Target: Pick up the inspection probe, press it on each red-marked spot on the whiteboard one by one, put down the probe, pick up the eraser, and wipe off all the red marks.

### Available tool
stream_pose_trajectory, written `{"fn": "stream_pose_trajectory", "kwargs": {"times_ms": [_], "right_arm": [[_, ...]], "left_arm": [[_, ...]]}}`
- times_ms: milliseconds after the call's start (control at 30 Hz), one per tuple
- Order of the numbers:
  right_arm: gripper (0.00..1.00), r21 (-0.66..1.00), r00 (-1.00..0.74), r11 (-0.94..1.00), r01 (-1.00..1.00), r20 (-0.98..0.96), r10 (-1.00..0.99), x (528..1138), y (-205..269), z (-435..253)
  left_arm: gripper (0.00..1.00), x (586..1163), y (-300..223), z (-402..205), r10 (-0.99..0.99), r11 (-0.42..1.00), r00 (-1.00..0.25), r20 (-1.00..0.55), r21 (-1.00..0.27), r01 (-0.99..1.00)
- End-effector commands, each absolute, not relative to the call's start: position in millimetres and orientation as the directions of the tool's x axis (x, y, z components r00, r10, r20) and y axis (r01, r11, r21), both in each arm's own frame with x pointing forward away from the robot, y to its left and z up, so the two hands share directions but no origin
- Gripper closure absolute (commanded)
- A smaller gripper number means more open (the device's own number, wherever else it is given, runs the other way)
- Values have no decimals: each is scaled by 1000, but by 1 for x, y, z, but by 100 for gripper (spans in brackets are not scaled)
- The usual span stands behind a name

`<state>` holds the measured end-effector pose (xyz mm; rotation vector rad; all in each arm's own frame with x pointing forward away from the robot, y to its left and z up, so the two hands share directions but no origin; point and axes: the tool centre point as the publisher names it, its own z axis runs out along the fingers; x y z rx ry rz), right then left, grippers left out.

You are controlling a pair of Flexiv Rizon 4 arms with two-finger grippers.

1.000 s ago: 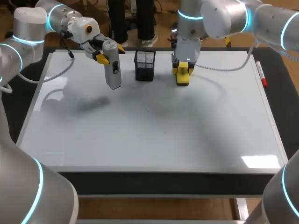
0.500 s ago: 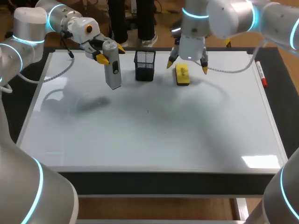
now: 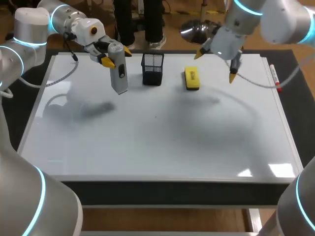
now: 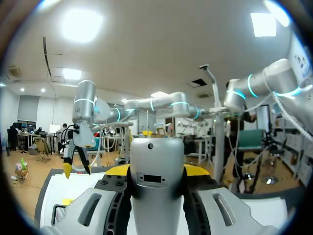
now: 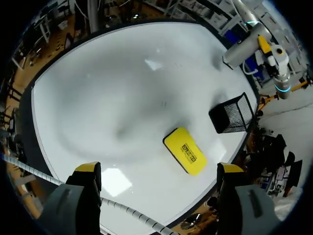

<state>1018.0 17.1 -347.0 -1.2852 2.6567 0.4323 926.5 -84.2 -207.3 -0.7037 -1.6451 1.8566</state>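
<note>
my left gripper (image 3: 115, 55) clamps the rigid probe (image 3: 118, 76); my wide-spread right gripper (image 3: 215, 65) should pinch the light eraser (image 3: 191, 78) by its long sides.

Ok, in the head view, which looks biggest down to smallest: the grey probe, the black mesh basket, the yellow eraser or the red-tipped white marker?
1. Grey inspection probe and black mesh basket: too close to rank, and the lifted probe is nearer the camera.
2. Yellow block eraser.
3. Red-tipped white marker.
</note>
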Motion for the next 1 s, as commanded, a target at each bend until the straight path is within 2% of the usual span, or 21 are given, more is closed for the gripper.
{"fn": "stream_pose_trajectory", "kwargs": {"times_ms": [33, 433, 1000], "right_arm": [[0, 293, -751, 696, -655, -347, -561, 1002, -11, -330], [0, 371, -824, 754, -543, -409, -393, 998, -34, -289], [0, 371, -824, 754, -543, -409, -393, 998, -34, -289]], "left_arm": [[100, 934, -82, -209, 760, -96, -649, -29, -993, -68], [100, 934, -82, -209, 760, -96, -649, -29, -993, -68], [100, 934, -82, -209, 760, -96, -649, -29, -993, -68]]}}
